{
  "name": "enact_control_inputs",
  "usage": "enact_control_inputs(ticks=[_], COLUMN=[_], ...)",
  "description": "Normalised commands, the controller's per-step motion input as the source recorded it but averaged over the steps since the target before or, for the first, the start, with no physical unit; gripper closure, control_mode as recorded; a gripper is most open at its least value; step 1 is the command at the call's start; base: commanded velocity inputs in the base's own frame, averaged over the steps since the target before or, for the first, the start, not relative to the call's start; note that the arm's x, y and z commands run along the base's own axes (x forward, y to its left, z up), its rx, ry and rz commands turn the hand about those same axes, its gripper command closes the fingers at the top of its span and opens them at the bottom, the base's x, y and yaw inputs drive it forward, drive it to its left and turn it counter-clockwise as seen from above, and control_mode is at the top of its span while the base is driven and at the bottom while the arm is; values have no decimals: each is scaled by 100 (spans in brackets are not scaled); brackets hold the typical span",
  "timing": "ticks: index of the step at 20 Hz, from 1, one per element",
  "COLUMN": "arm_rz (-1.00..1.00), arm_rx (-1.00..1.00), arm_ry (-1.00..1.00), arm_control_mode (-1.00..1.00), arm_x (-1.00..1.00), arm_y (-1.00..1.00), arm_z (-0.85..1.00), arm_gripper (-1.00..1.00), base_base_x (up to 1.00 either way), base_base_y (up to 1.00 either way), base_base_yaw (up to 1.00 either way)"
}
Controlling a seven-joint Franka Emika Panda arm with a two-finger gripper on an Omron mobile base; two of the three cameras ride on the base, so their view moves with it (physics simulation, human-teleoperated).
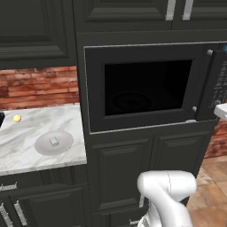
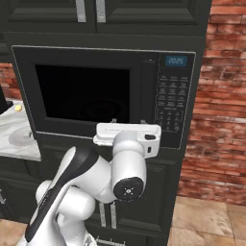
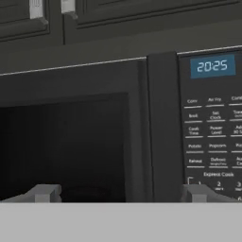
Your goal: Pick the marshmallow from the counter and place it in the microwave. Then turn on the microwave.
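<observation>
Marshmallow [image 1: 54, 142], on the grey plate [image 1: 44, 147] near the counter [image 1: 26, 133] front edge, judged light and soft: pinch opposite flat faces gently; gripper [image 3: 120, 194] released, empty.

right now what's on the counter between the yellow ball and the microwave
In the left base view, a round grey plate lies on the counter between the yellow ball and the microwave, with the marshmallow sitting on it.

Marble counter [image 1: 26, 133] bears a grey plate [image 1: 64, 144] and, seemingly, a yellow ball [image 1: 17, 118].
</observation>
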Motion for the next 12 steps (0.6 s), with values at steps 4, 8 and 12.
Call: enact_control_inputs(ticks=[4, 8, 12], arm_rz=[0, 0, 0], arm_rx=[6, 6, 5], arm_ry=[-1, -1, 0], arm_control_mode=[-100, -100, -100], arm_x=[10, 12, 16], arm_y=[-10, -8, -5], arm_z=[11, 8, 3], arm_gripper=[-100, -100, -100], base_base_x=[0, 0, 0], base_base_y=[0, 0, 0], base_base_yaw=[0, 0, 0])
